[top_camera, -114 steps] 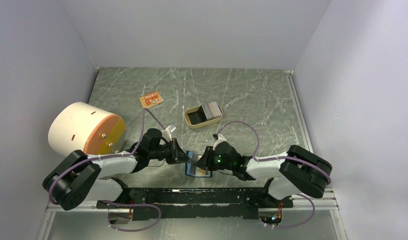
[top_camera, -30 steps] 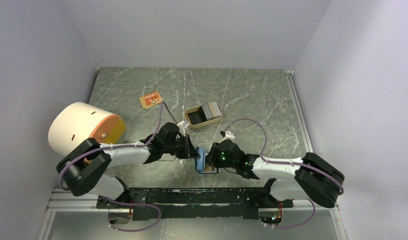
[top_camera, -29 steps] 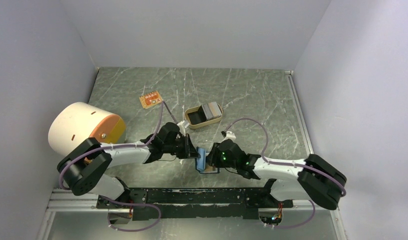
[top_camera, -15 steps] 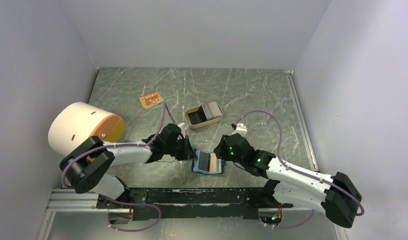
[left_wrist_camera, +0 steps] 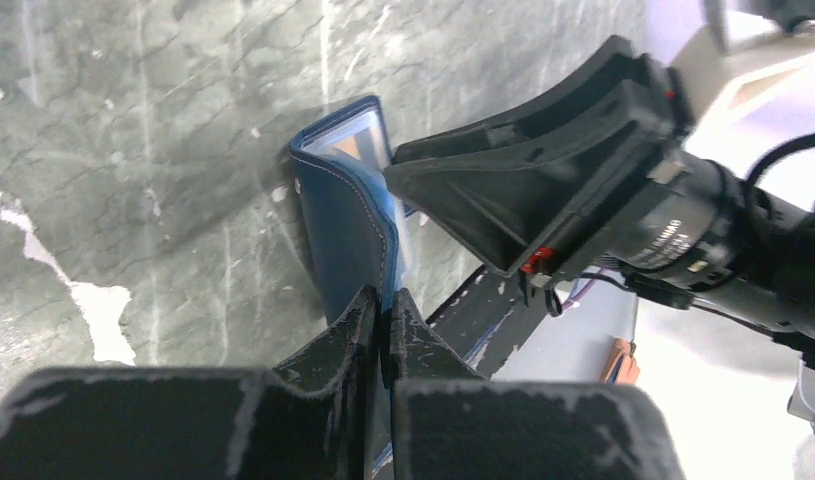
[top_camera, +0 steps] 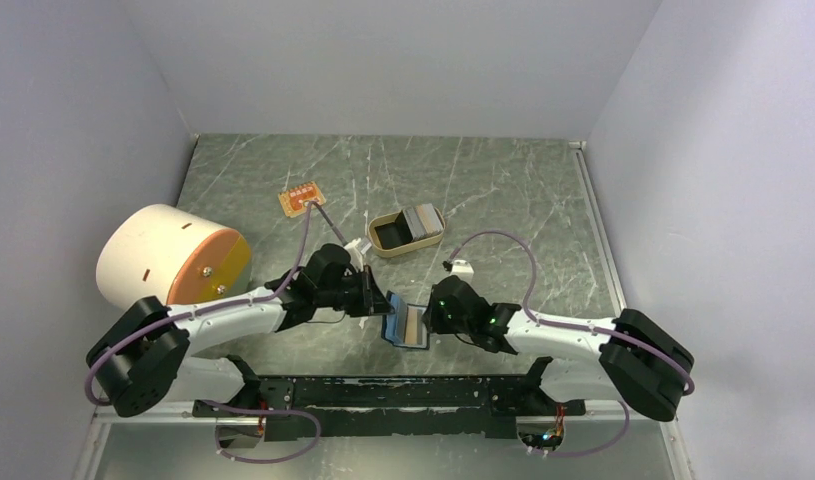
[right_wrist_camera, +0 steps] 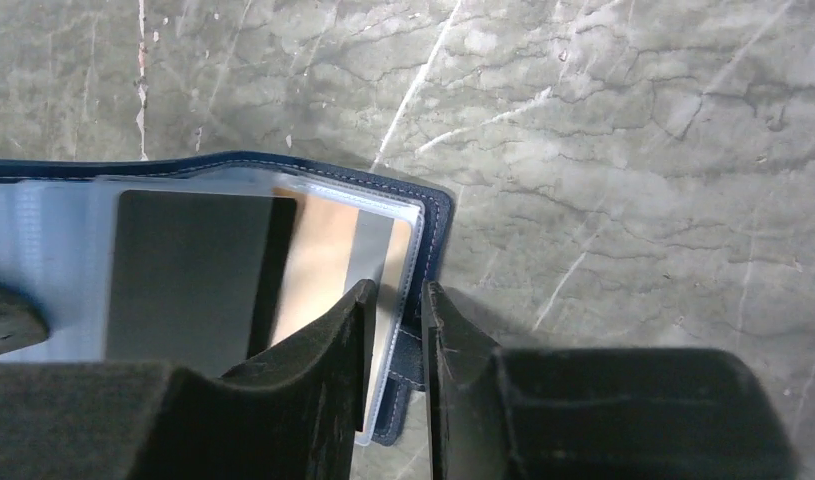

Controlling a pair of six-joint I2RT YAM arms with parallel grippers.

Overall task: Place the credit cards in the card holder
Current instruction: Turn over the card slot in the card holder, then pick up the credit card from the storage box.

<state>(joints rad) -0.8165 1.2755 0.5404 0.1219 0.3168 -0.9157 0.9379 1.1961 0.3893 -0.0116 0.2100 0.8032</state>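
Observation:
The card holder (top_camera: pixel 406 326) lies open near the front edge, navy outside with a clear sleeve inside. My left gripper (top_camera: pixel 379 303) is shut on its left flap and holds that flap raised; in the left wrist view the navy flap (left_wrist_camera: pixel 348 225) runs into my left gripper (left_wrist_camera: pixel 383 312). My right gripper (top_camera: pixel 432 316) is at the right flap. In the right wrist view its narrowly parted jaws (right_wrist_camera: pixel 398 300) close on the edge of the card holder (right_wrist_camera: pixel 183 260). The credit cards (top_camera: pixel 421 219), a grey stack, lie in a tan tray behind.
The tan oval tray (top_camera: pixel 376 243) stands behind the holder, with one dark empty compartment. A small orange board (top_camera: pixel 301 199) lies farther back left. A large white and orange cylinder (top_camera: pixel 171 255) stands at the left. The black rail of the arm bases runs just in front.
My right gripper has come back down from behind the holder onto its right edge. The holder, spread wide half a second ago, now has its left flap lifted higher.

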